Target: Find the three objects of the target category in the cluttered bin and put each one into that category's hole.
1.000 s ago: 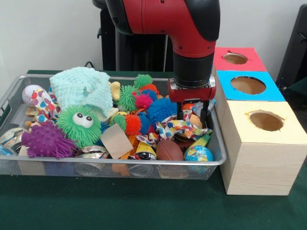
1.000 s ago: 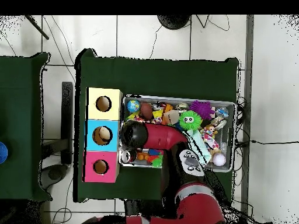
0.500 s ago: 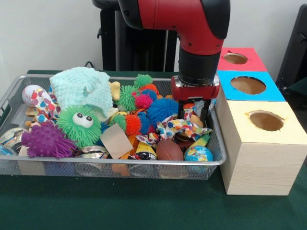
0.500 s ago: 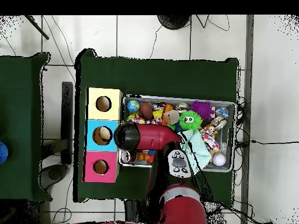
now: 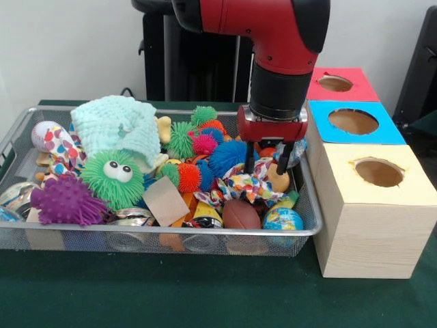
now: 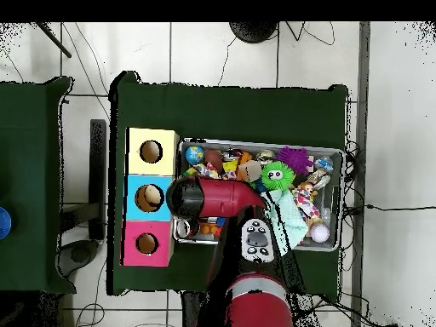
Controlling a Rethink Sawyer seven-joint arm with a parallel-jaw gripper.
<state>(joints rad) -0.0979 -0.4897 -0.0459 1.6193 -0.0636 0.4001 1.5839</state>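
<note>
My gripper (image 5: pixel 265 166) hangs open over the right end of the wire bin (image 5: pixel 171 231), its fingertips (image 5: pixel 249 166) just above the clutter. Nothing is gripped; a small orange toy (image 5: pixel 268 152) shows behind the gap. Right below lies a knotted cloth (image 5: pixel 247 186) with coloured dots, with a tan ball (image 5: pixel 277 180) beside it. A brown football (image 5: pixel 241 214) and a globe ball (image 5: pixel 283 219) sit at the bin's front. In the overhead view the arm (image 6: pixel 197 197) hides the gripper. Beside the bin stand the yellow box (image 5: pixel 379 198), blue box (image 5: pixel 353 123) and red box (image 5: pixel 334 83), each with a round hole.
A green furry ball with eyes (image 5: pixel 113 179), a purple spiky ball (image 5: pixel 67 199), a mint knitted cloth (image 5: pixel 116 126), a blue spiky ball (image 5: pixel 229 156) and several small spiky balls fill the bin. The yellow box stands close to the bin's right wall (image 5: pixel 311 198).
The gripper has lifted a little out of the clutter and shifted slightly left. Its fingers have spread wider, and the patterned cloth has stayed in the bin.
</note>
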